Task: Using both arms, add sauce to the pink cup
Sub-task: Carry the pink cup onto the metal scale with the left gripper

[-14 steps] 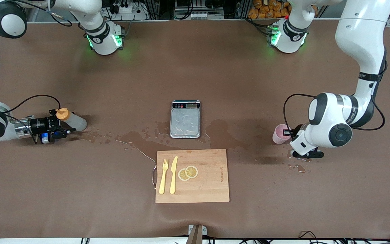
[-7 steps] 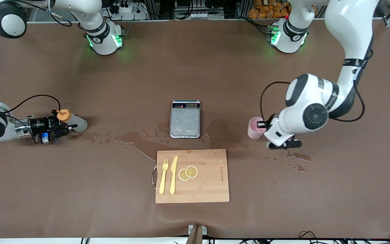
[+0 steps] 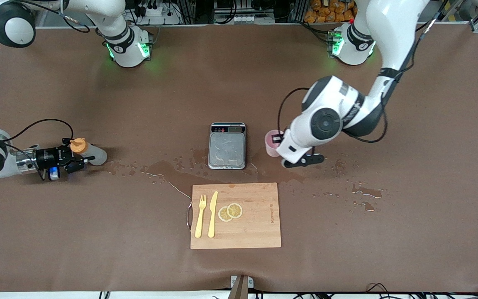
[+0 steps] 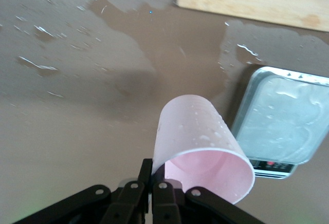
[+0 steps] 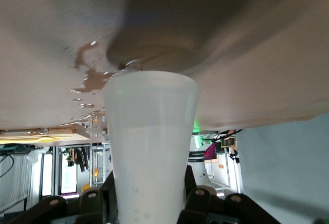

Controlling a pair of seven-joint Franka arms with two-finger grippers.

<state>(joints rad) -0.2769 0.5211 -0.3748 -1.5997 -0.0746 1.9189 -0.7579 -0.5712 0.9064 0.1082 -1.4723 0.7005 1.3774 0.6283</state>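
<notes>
The pink cup [image 3: 271, 143] hangs beside the scale, toward the left arm's end of the table. My left gripper [image 3: 279, 141] is shut on its rim, one finger inside and one outside. In the left wrist view the cup [image 4: 198, 139] tilts with its wet wall outward, pinched by the gripper [image 4: 153, 185]. The sauce bottle [image 3: 91, 152] with its orange cap [image 3: 77, 145] stands upright at the right arm's end of the table. My right gripper [image 3: 72, 160] is part open around it. In the right wrist view the bottle [image 5: 150, 142] fills the gap between the fingers [image 5: 98, 198].
A metal scale [image 3: 227, 145] sits mid-table, and it also shows in the left wrist view [image 4: 280, 124]. A wooden cutting board [image 3: 235, 216] with a yellow fork, knife and lemon slices lies nearer the camera. Water puddles [image 3: 168, 170] spread across the brown table [image 3: 388, 232].
My left arm has carried the pink cup from the left arm's end of the table to beside the scale. My right gripper and the bottle have barely shifted.
</notes>
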